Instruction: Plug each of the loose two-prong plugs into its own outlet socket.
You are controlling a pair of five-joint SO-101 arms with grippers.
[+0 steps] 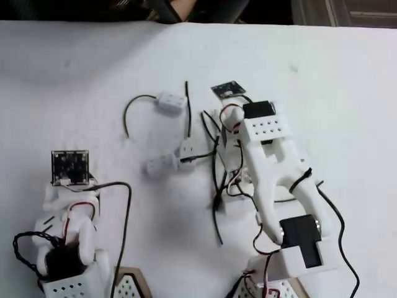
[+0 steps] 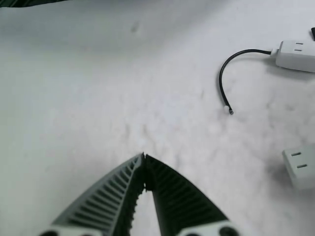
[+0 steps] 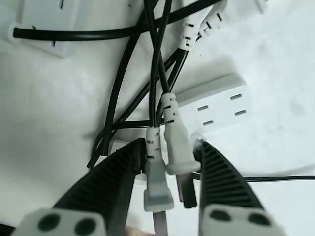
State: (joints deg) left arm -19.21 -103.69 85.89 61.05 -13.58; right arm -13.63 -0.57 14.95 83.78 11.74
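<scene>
Left wrist view: far socket (image 2: pixel 297 55) and near socket (image 2: pixel 301 166), both cropped by the frame edge. Right wrist view: plug (image 3: pixel 157 187), prongs cut off at the edge; edge socket (image 3: pixel 47 19), cropped and crossed by a cord (image 3: pixel 74 33); middle socket (image 3: pixel 219 103), partly under plugs. High view: cords (image 1: pixel 217 223), largely covered by right arm (image 1: pixel 273 174); left arm (image 1: pixel 68 248), cropped at lower edge; prong detail too small to tell.

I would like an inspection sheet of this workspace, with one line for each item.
surface: white table
job's things: several white outlet sockets mid-table; two plugs, not plugged in
clutter: nothing seen
claws: left claw shut, holding nothing, above the table; right claw around both plugs, grip unclear
cables: black cables tangled beside the sockets, crossing one another
surroundings: dark strip beyond the table's far edge
</scene>
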